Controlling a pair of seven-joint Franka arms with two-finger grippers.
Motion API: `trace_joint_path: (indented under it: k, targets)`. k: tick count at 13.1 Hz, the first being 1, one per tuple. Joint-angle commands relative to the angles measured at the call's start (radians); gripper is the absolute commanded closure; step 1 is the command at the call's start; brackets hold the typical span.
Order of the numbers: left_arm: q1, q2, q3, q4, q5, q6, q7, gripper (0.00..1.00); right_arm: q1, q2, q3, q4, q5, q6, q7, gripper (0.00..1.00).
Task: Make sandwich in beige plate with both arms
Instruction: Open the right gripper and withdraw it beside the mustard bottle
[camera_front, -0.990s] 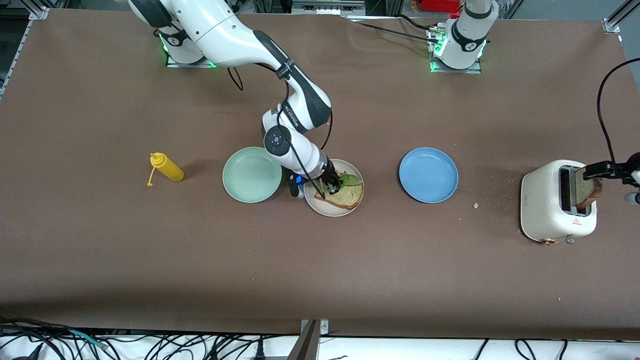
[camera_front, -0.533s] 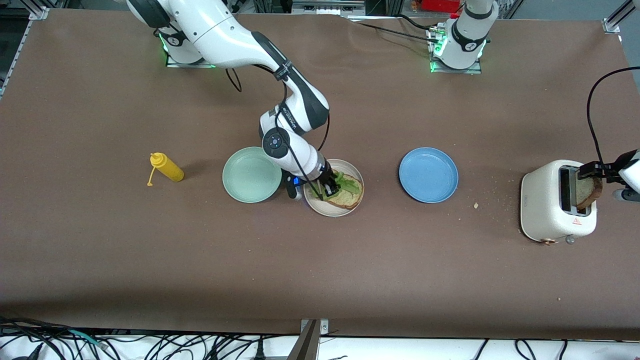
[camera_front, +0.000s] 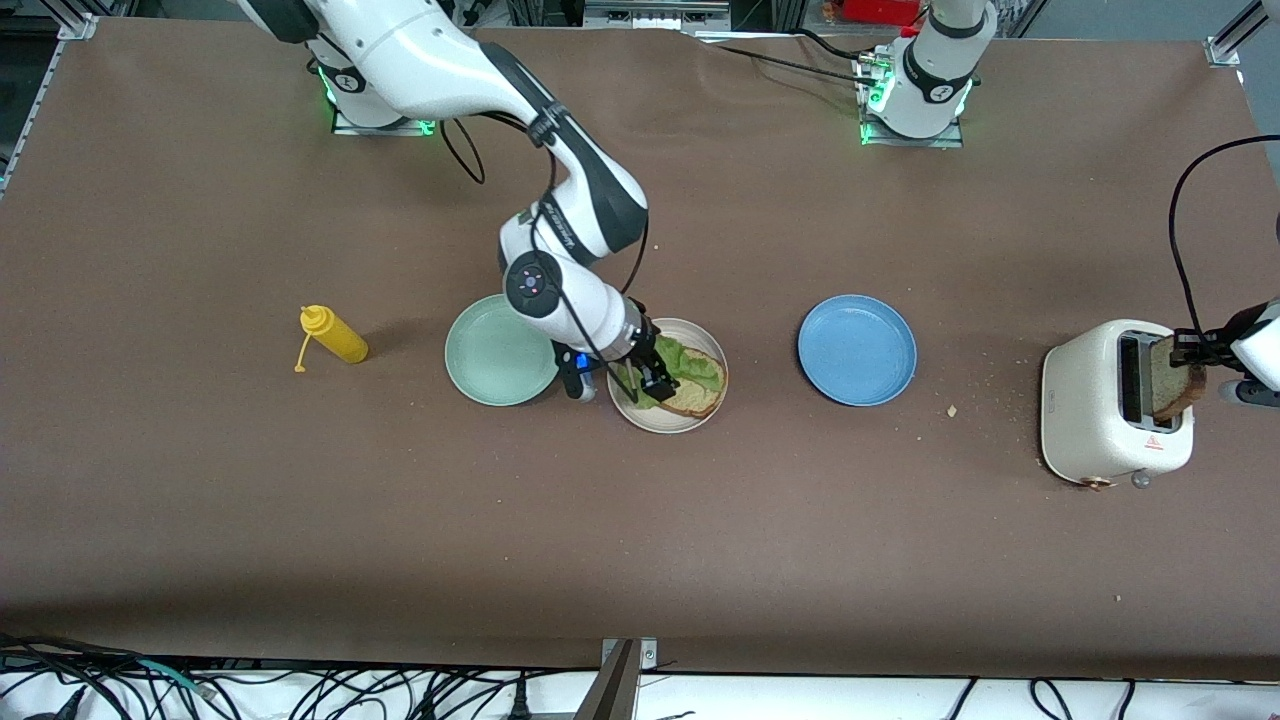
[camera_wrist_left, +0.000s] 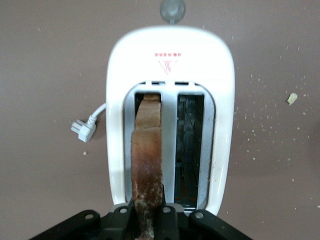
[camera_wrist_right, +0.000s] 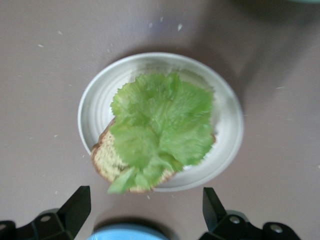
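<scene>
The beige plate (camera_front: 640, 412) sits mid-table and holds one bread slice (camera_front: 697, 399) with the green lettuce leaf (camera_front: 695, 366) spread over it. My right gripper (camera_front: 650, 378) hangs open and empty over the plate's edge on the mint-green plate's side. The right wrist view shows the plate (camera_wrist_right: 95, 105), the lettuce (camera_wrist_right: 162, 120) and the bread (camera_wrist_right: 102, 157), with the gripper (camera_wrist_right: 144, 206) holding nothing. My left gripper (camera_front: 1190, 350) is shut on a second bread slice (camera_front: 1170, 382) that stands upright in a slot of the white toaster (camera_front: 1090, 410). The left wrist view shows that slice (camera_wrist_left: 147, 150) between the gripper's (camera_wrist_left: 147, 220) fingers.
A mint-green plate (camera_front: 500, 350) lies beside the beige plate toward the right arm's end. A blue plate (camera_front: 857, 350) lies toward the left arm's end. A yellow squeeze bottle (camera_front: 338, 338) lies near the mint-green plate. Crumbs (camera_front: 952, 411) lie near the toaster (camera_wrist_left: 120, 100), and its plug (camera_wrist_left: 82, 129) lies beside it.
My right gripper has opened, let go of the lettuce and drawn back toward the mint-green plate. The leaf now covers the bread. My left gripper has come down and closed on its slice.
</scene>
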Motion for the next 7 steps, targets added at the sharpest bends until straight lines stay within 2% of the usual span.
trace_joint_path:
  k: [1,4,7]
  targets:
    - [-0.01,-0.012,-0.004,0.08,0.035,-0.052,0.007,1.0,-0.072,-0.138,0.007,-0.025,-0.021,-0.208,-0.123,0.01]
    - [-0.03,-0.012,-0.01,0.219,0.033,-0.174,0.058,1.0,-0.185,-0.261,-0.012,-0.028,-0.053,-0.49,-0.382,0.01]
    - [-0.064,-0.013,-0.01,0.344,0.023,-0.291,0.063,1.0,-0.339,-0.379,-0.01,-0.054,-0.167,-0.661,-0.713,0.01]
